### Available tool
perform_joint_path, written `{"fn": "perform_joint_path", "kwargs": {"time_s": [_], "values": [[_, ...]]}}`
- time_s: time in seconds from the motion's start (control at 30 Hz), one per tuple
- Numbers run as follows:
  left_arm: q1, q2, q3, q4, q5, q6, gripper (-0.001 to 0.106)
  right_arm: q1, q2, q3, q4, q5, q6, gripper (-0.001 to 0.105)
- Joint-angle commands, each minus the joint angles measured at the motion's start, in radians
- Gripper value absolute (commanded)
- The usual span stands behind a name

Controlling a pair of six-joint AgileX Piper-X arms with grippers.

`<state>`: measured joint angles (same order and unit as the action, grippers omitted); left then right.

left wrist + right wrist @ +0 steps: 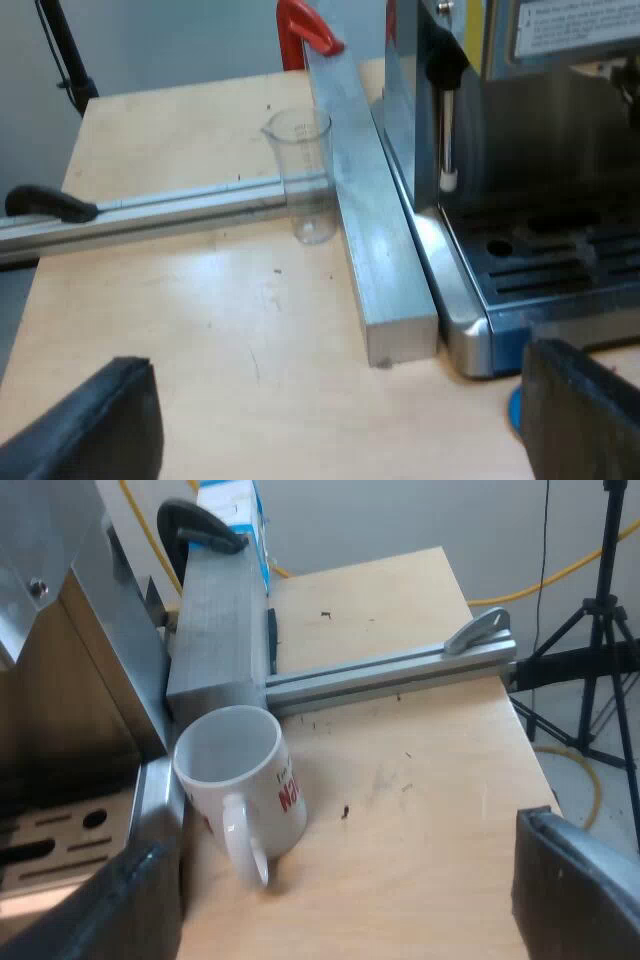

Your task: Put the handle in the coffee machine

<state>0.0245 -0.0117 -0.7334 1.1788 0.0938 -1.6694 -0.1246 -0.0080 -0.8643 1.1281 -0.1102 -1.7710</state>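
Black left gripper (340,410): our jaws wide apart, empty, near glass (303,175).
Black right gripper (350,880): wide apart, empty, by mug (240,780).
Wooden table (200,330): pale.

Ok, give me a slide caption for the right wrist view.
White mug stands by the espresso machine; right tool open.

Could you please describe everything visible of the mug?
The mug is white and glossy, ceramic by its look, with red lettering on its side and a loop handle facing the camera. It stands upright and looks empty on the wooden table, close by the espresso machine's base and a metal bar's end; contact is unclear.
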Motion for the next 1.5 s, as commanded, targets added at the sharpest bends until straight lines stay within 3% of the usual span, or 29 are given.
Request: {"fn": "perform_joint_path", "kwargs": {"time_s": [0.03, 0.17, 0.57, 0.87, 1.5], "values": [[0.002, -0.065, 0.032, -0.065, -0.015, -0.017, 0.074, 0.0, -0.047, 0.032, -0.066, -0.02, 0.007, 0.07], [0.002, -0.065, 0.088, -0.116, -0.015, -0.017, 0.074, 0.0, -0.046, 0.103, -0.108, -0.059, 0.011, 0.07], [0.002, -0.065, 0.183, -0.114, -0.015, -0.017, 0.074, 0.0, -0.046, 0.258, -0.108, -0.064, 0.011, 0.07], [0.002, -0.063, 0.194, -0.108, -0.012, -0.017, 0.074, 0.0, -0.044, 0.327, -0.107, -0.064, 0.011, 0.07], [0.002, -0.082, 0.194, -0.109, -0.012, -0.017, 0.074, 0.0, -0.044, 0.342, -0.106, -0.067, 0.014, 0.07]]}}
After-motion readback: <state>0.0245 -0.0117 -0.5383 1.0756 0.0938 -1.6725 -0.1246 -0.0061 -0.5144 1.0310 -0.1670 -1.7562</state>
